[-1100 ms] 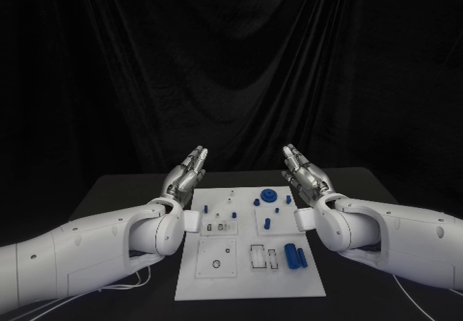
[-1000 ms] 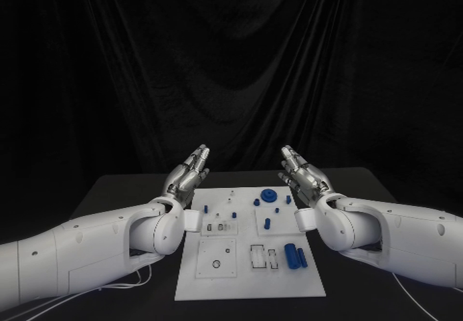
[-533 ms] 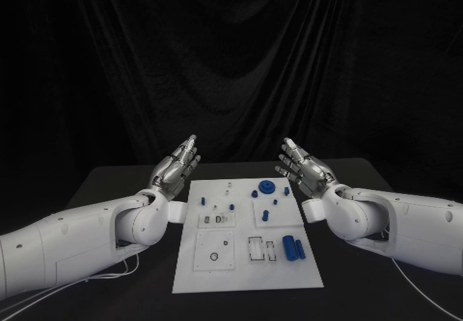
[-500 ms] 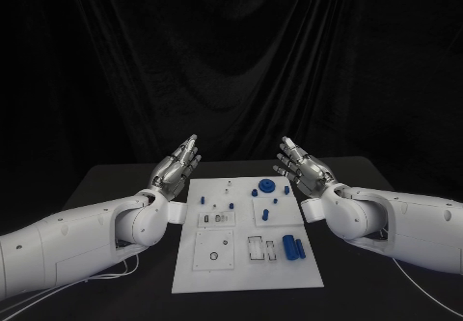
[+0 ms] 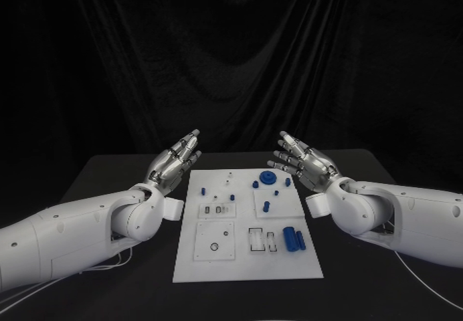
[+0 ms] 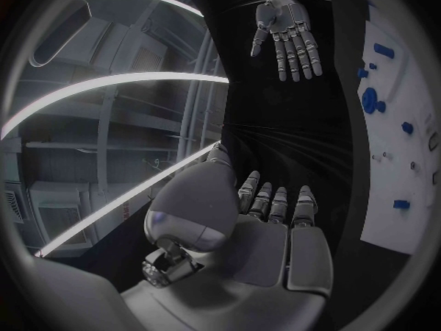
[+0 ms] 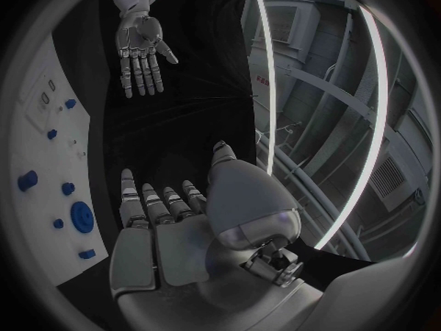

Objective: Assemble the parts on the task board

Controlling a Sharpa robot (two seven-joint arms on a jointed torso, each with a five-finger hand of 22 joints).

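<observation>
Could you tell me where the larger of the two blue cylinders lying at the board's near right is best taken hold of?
Probably across its middle, from above: the larger blue cylinder lies flat on the task board, long sides exposed, though a smaller cylinder crowds its right flank.

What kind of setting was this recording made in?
Most likely a lab test bench or demo rig. A white task board with small blue parts lies on a black table against a dark curtain backdrop. Both the left hand and the right hand are raised, empty.
</observation>
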